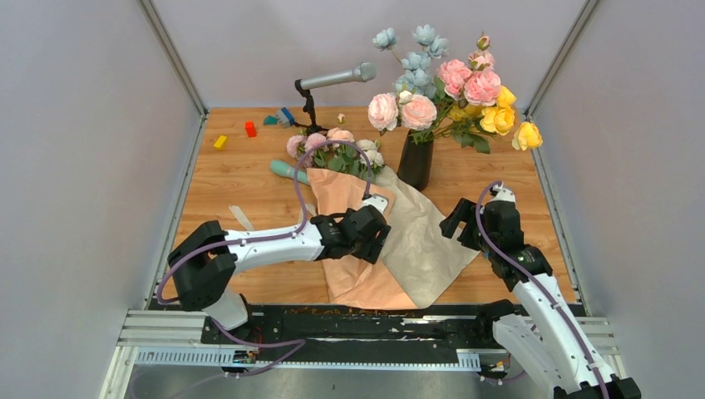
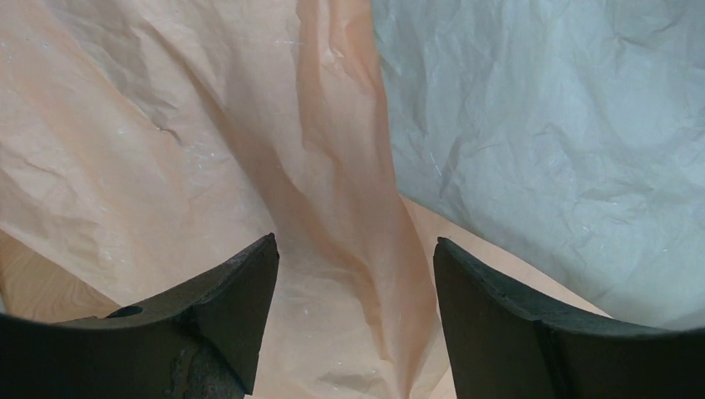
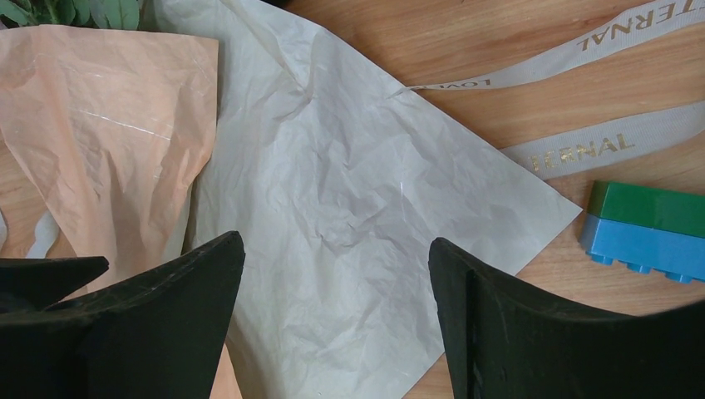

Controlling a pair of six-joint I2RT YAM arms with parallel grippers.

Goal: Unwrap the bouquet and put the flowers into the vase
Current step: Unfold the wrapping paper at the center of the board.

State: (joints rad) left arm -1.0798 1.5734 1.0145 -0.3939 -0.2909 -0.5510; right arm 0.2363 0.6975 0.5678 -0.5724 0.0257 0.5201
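The bouquet lies still in its paper at mid-table. Its peach paper [image 1: 359,278] and beige inner sheet [image 1: 428,245] still cover the stems. Small pink and cream flowers [image 1: 332,148] on leafy stems rest at the paper's far end. The black vase [image 1: 416,164] stands just right of them and holds large blue, pink and yellow blooms. My left gripper [image 1: 378,235] hovers open over the peach paper [image 2: 166,141], a raised crease between its fingers [image 2: 356,249]. The right gripper [image 1: 460,221] is open above the beige sheet [image 3: 349,174], holding nothing [image 3: 337,245].
A loose cream ribbon [image 3: 599,145] and a green-on-blue brick [image 3: 644,220] lie beside the beige sheet. A microphone on a stand [image 1: 337,78], a teal object [image 1: 288,171], and yellow [image 1: 220,141] and red [image 1: 250,129] bricks sit at the back left. Walls enclose the table.
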